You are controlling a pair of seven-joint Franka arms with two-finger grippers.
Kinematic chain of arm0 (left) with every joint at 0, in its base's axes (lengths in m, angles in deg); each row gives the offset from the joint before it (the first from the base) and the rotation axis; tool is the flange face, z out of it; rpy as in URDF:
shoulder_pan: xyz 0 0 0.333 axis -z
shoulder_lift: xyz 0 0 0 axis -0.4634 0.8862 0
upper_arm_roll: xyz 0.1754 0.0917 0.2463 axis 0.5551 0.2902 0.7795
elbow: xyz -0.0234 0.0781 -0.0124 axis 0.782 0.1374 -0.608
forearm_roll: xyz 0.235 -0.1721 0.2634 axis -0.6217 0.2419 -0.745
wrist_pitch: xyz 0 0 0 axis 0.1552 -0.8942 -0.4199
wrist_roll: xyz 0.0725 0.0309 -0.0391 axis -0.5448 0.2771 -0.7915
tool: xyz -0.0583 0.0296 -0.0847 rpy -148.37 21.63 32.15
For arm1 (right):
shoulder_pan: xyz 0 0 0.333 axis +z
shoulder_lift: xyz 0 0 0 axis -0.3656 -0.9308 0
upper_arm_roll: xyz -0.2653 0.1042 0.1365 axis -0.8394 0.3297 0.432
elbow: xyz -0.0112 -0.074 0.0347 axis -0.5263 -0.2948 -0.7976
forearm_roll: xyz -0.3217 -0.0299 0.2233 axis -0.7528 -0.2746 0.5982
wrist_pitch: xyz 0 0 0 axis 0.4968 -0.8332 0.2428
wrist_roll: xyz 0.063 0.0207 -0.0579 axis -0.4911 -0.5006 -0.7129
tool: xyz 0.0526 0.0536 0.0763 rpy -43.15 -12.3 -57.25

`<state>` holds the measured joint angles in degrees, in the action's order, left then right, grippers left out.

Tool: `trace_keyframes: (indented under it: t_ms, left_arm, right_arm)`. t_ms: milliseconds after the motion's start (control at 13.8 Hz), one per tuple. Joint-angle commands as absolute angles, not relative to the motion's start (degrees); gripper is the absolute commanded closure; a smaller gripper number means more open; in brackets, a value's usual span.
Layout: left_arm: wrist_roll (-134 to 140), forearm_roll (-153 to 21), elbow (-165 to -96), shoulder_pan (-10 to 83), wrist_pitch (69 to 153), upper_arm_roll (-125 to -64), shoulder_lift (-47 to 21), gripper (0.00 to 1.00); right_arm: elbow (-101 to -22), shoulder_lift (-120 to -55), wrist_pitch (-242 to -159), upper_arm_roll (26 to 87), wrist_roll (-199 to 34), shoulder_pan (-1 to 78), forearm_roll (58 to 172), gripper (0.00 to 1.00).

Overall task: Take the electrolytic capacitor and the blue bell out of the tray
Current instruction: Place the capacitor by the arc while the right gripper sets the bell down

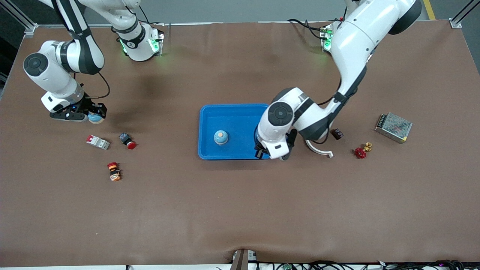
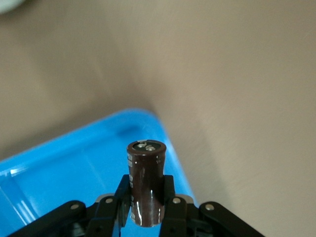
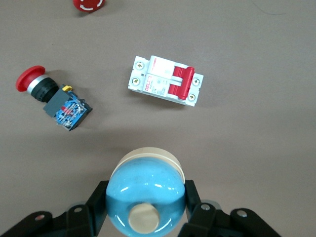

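Your left gripper [image 2: 146,207] is clamped on the capacitor [image 2: 146,183], holding it on its side over the corner of the blue tray [image 1: 210,123]. A bell [image 1: 221,137] already sits in that tray. Your right gripper [image 3: 145,212] grips a second blue bell [image 3: 145,197] above the table near the circuit breaker [image 3: 165,80] and red push button [image 3: 52,98].

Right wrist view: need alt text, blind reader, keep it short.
The right gripper is shut on a blue bell with a cream button and base, held over the brown table. On the table below lie a white circuit breaker with red switches and a red-capped push button.
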<state>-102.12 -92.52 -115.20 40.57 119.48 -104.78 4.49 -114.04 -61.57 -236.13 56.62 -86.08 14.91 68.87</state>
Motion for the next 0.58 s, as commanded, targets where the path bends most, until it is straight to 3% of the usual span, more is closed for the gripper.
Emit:
trace_keyframes:
  t_ms: [0, 508]
  left_arm:
    - [-95.4, -93.0, -114.9, 36.6, 114.8, -105.0, 1.9, 1.0]
    - [-82.5, -93.2, -117.2, 26.3, 111.6, -104.6, 2.3, 1.0]
  right_arm:
    - [-114.8, -65.6, -241.6, 57.7, -85.8, 12.9, 67.8, 1.0]
    - [-114.7, -75.0, -253.1, 57.7, -85.9, 12.0, 67.8, 1.0]
